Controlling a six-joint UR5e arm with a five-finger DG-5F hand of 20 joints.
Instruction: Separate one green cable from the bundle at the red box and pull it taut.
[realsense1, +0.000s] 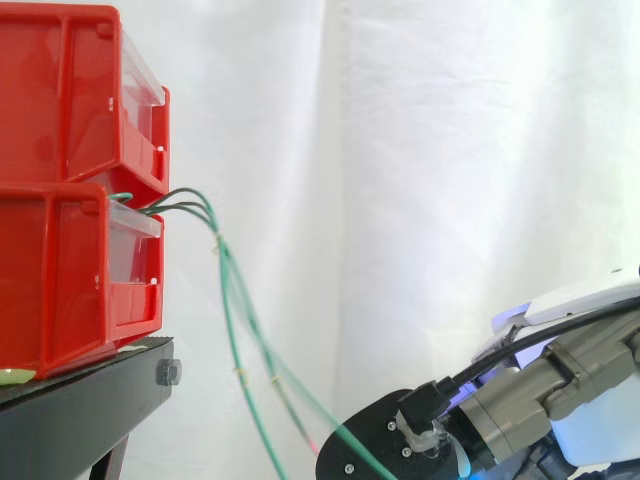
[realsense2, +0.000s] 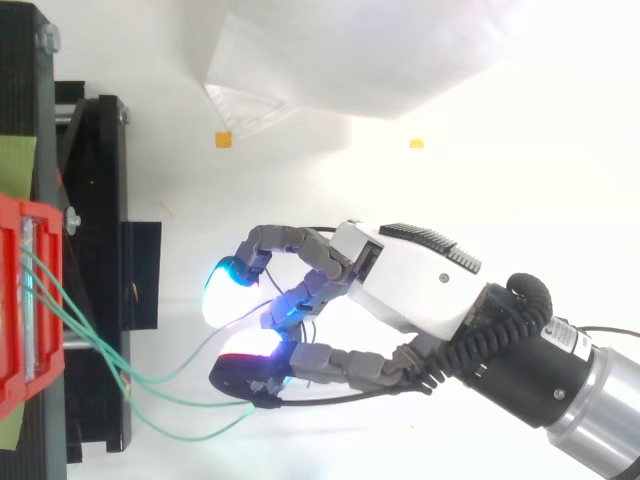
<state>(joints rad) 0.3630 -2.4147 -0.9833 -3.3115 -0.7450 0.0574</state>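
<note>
1. Stand and bins. The black stand (realsense1: 85, 395) carries two stacked red bins (realsense1: 60, 200) at the left of the side view. In the top view the bins lie at the left edge.
2. Hand. The hand (realsense2: 400, 275) sits to the right of the bins and well apart from them. In the side view it is lower than the stand top. Its palm end points back toward the bins.
3. Hand state. It cannot be determined whether the hand is clamped on a strand. In the top view the strands run in under its near end and the contact is hidden.
4. Task object. The green cable bundle (realsense1: 222, 262) exits at the gap between the upper and lower bin, drops steeply, then fans out toward the hand.
5. Governing relation. The long axis of the bundle runs from the bin front down and away to the hand, so the anchor point lies up and to the left of the hand in the side view.
6. Slack. The strands sag and curve, so none is taut yet.
7. Judgement. Tension requires travel away from the bins along this axis, with one strand isolated first.
</note>
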